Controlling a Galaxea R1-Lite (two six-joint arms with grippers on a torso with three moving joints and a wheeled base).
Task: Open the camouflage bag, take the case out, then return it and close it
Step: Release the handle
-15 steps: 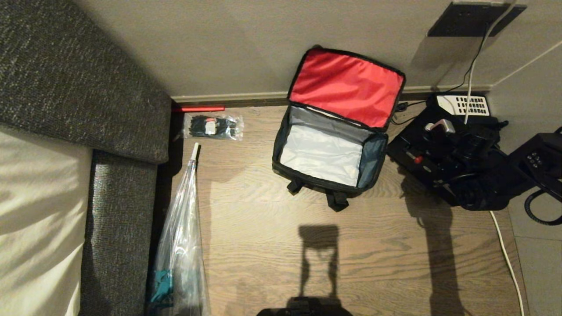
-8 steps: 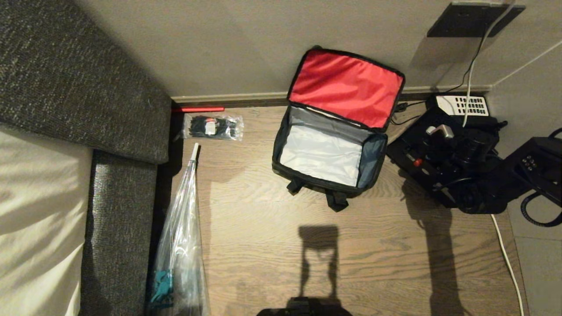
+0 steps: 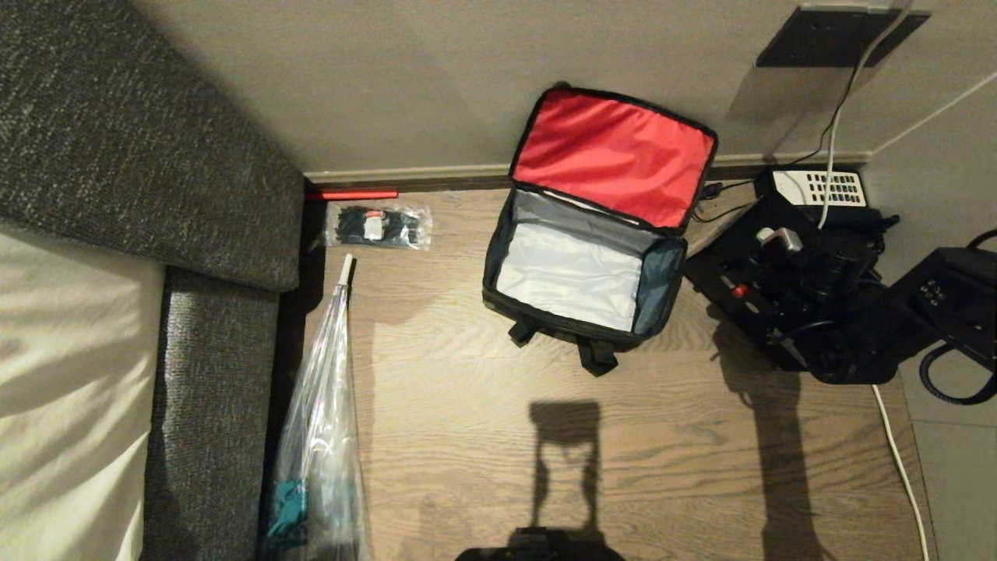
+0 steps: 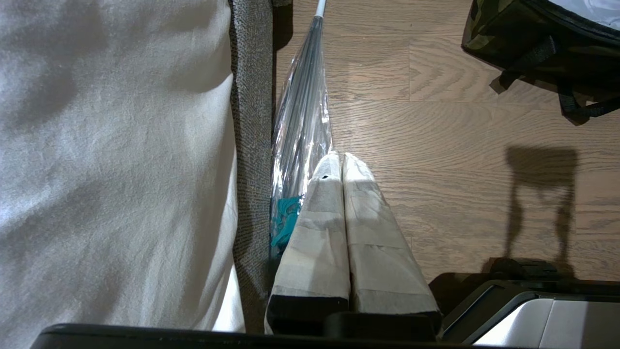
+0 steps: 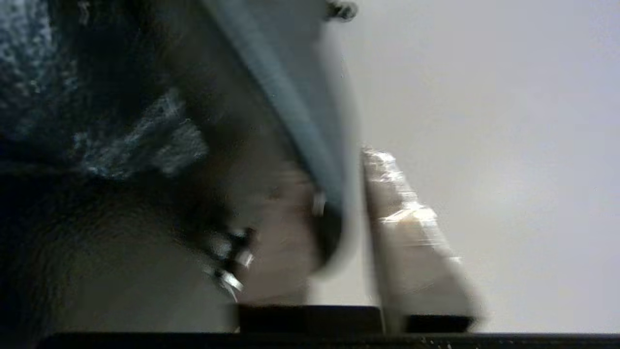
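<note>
The right gripper [image 3: 806,269] hovered over the case [image 3: 748,300], at about 3 o'clock from the bag [image 3: 580,265]. In the right wrist view its fingers [image 5: 411,232] stood slightly parted, with the case's strap handle [image 5: 290,106] passing through the narrow gap; blur made it impossible to tell whether the fingers pressed on the strap or merely flanked it. The case lay flat on the floor [image 3: 623,436], just beside the bag's right wall, its silver-ended handle [image 3: 779,238] and red latch [image 3: 738,291] showing beside the gripper. A phone [image 3: 822,187] sat at 12 o'clock from the case, against the wall.

The bag stood open, red lid [image 3: 615,152] leaning back against the wall, grey-white lining bare inside.

The left gripper [image 4: 341,167] hung parked at roughly 7 o'clock from the bag, fingers pressed together and holding nothing, above a clear wrapped umbrella [image 4: 302,111] beside the sofa [image 4: 249,121].
</note>
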